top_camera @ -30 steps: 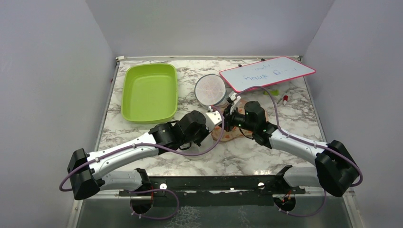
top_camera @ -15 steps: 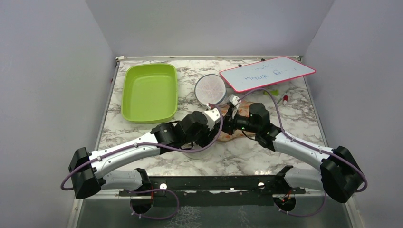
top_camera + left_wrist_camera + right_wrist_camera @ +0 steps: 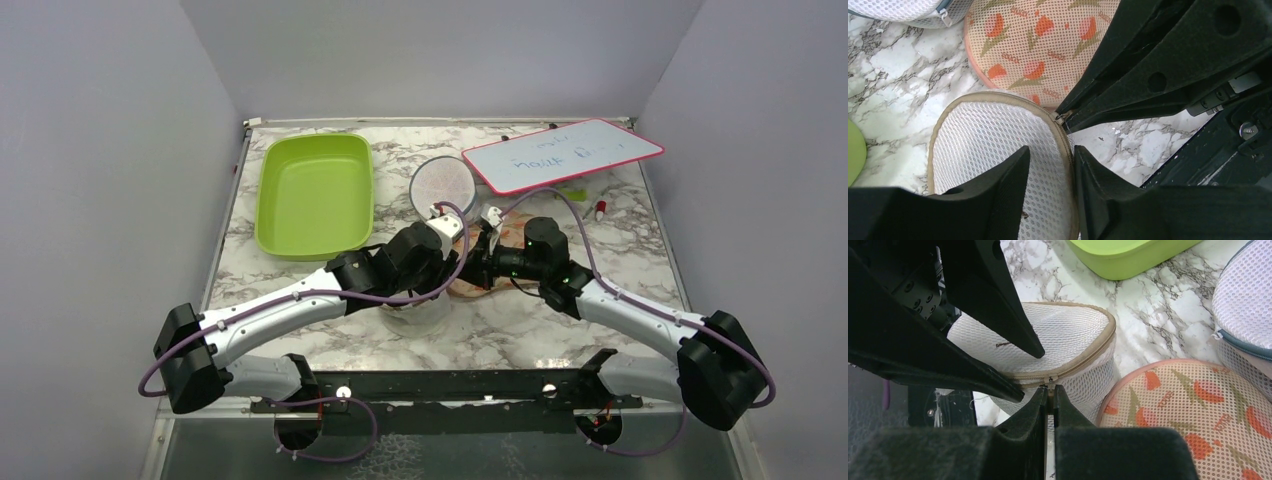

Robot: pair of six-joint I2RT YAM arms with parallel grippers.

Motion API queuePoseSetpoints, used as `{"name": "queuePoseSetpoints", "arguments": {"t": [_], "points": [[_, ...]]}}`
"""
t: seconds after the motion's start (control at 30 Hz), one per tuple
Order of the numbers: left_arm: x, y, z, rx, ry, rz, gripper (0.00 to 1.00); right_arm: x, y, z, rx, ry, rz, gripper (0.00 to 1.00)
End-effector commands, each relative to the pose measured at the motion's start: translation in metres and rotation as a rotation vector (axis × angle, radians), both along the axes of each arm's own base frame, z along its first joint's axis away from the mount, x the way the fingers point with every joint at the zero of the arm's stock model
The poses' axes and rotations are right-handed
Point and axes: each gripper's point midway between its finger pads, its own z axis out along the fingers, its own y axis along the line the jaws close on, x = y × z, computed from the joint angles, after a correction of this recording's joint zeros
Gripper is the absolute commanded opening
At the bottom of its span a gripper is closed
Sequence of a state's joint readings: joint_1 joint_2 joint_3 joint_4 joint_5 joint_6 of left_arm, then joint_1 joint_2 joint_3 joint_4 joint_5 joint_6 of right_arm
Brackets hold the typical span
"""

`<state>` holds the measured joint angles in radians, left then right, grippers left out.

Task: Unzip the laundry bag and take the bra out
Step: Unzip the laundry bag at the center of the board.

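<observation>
My left pincer (image 3: 1050, 155) is closing on the bag's tan rim, jaws still partly open. My right pincer (image 3: 1049, 392) is closed on the zip pull (image 3: 1050, 380). A floral pouch (image 3: 1188, 410) lies just right of it. The bra is hidden.

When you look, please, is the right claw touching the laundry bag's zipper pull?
Touching. The right wrist view shows the right claw shut on the zipper pull at the laundry bag's rim.
</observation>
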<state>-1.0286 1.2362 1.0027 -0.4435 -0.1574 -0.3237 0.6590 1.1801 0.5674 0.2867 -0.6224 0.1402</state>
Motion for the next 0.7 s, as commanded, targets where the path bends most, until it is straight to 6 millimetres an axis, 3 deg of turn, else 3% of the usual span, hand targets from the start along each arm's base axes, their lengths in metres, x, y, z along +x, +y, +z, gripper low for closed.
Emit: {"name": "queuePoseSetpoints", "arguments": {"t": [0.0,0.27,0.67], "points": [[0.005,0.003,0.009,0.003,-0.021,0.017,0.28,-0.005,0.000,0.008,0.016,-0.020,0.031,0.01],[-0.001,0.006,0.014,0.019,-0.060,-0.069,0.00,0.006,-0.004,0.000,-0.009,0.002,-0.041,0.01],[-0.018,0.008,0.030,0.002,-0.167,-0.282,0.00,0.024,-0.001,-0.015,-0.010,0.066,-0.136,0.01]]}}
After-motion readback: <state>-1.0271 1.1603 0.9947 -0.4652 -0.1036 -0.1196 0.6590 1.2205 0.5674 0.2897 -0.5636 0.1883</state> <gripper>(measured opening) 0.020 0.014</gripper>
